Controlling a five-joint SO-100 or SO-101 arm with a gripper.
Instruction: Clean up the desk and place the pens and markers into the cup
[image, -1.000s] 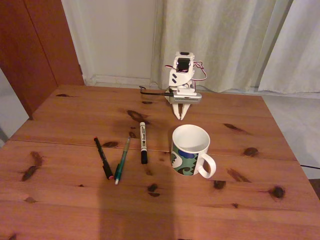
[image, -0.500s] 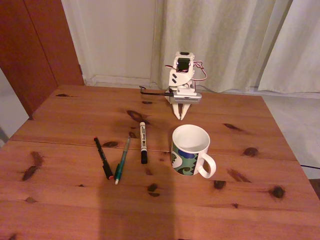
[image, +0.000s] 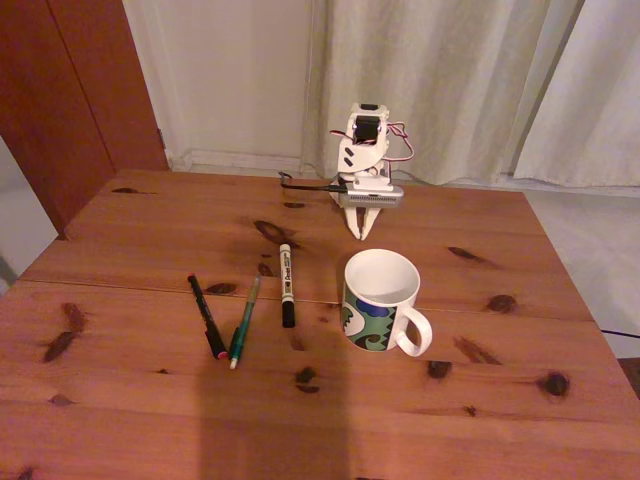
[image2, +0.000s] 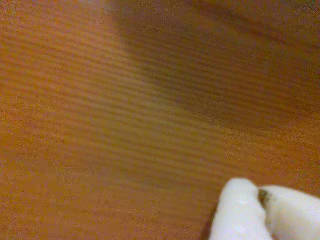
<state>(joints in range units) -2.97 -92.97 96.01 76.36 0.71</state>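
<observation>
With nothing yet stowed, the black pen (image: 207, 315), the teal pen (image: 243, 320) and the white marker (image: 286, 284) are lying on the desk (image: 130, 400) left of the empty mug (image: 381, 300), while the closed, empty gripper (image: 359, 231) is idling just behind the mug.

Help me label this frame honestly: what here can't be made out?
- Inside of the cup: fixed view, its near wall hides the bottom.
- Lettering on the white marker: fixed view, too small to read.
- Gripper: fixed view, tips look closed, but small; in the wrist view its white fingertips are cut off by the bottom edge.
- Desk: wrist view, blurred at close range.
</observation>
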